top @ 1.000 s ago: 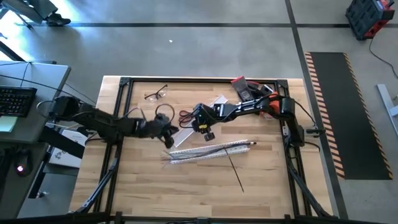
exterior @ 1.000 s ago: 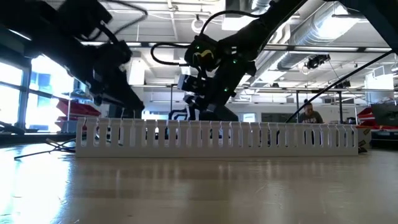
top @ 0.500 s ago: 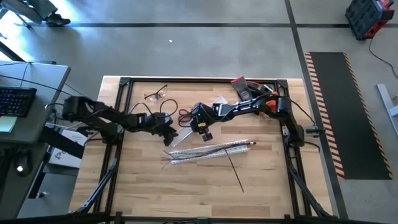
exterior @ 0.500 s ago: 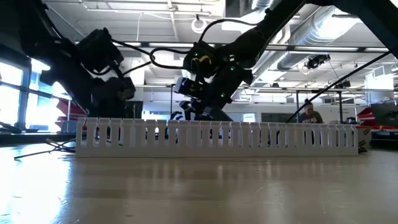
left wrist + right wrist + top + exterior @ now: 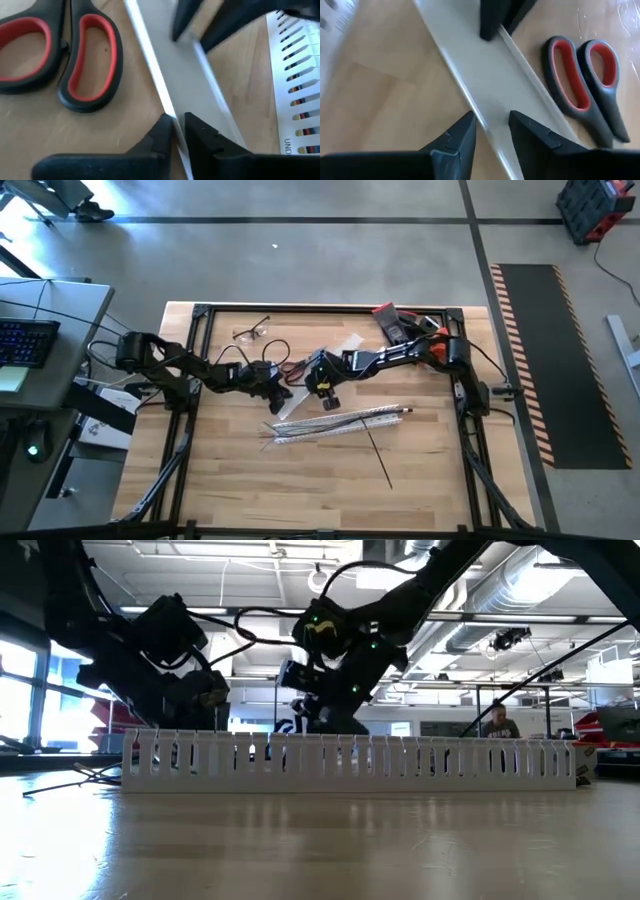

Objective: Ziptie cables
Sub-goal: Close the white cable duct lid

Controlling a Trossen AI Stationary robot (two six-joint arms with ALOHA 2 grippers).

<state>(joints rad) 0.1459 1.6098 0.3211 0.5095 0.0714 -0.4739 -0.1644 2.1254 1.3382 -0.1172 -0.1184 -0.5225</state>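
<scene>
A flat white cover strip [image 5: 298, 398] lies on the wood between both grippers. My left gripper [image 5: 281, 393] [image 5: 177, 122] is down on it, shut on one raised rim. My right gripper [image 5: 326, 393] [image 5: 492, 125] is open, its fingers standing on either side of the opposite rim; touch does not show. The cables [image 5: 275, 434] lie in and beside the white slotted duct [image 5: 340, 420] [image 5: 350, 755], nearer the table's near edge. The black ziptie [image 5: 378, 452] slants up into the air, its far end by the duct. No gripper is at the cables or the ziptie. My left gripper pinches the cover strip's raised long rim [image 5: 170, 111] between its two fingertips, coming from above and slanting down, fingers across the rim. The strip lies flat on the table.
Red-handled scissors [image 5: 297, 366] [image 5: 60, 60] [image 5: 585, 85] lie just beyond the strip. Safety glasses [image 5: 252, 330] sit near the far left corner, red and black tools [image 5: 395, 323] at the far right. A black frame [image 5: 190, 380] runs along the table edges. Bare wood lies toward the near edge.
My left arm has come down and my left gripper has edged toward the table's right, onto the cover strip. My right gripper has shifted slightly toward the table's left over the same strip. Strip, duct, cables and ziptie have stayed put.
</scene>
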